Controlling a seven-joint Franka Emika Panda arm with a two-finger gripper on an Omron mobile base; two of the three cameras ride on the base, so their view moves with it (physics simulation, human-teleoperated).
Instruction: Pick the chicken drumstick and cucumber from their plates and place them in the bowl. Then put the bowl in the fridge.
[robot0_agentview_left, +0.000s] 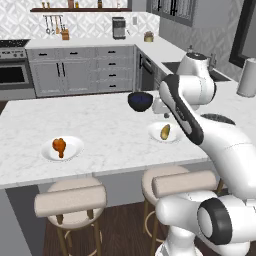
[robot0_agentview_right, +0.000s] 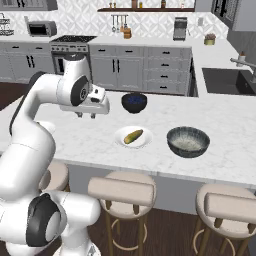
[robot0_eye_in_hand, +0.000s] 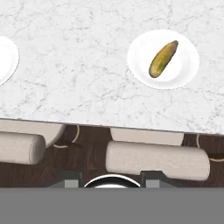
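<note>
the white marble desk (robot0_agentview_left: 100, 130) carries two white plates, one (robot0_agentview_left: 62, 148) under the chicken drumstick (robot0_agentview_left: 59, 146), one (robot0_agentview_right: 133, 137) under the cucumber (robot0_agentview_right: 133, 136), a navy bowl (robot0_agentview_right: 134, 102) and a grey bowl (robot0_agentview_right: 188, 141).

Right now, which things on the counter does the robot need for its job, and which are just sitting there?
For the job:
chicken drumstick on its plate
cucumber on the other plate
navy bowl

Just sitting there:
grey speckled bowl
stools
coffee machine on the far counter
stove
</note>
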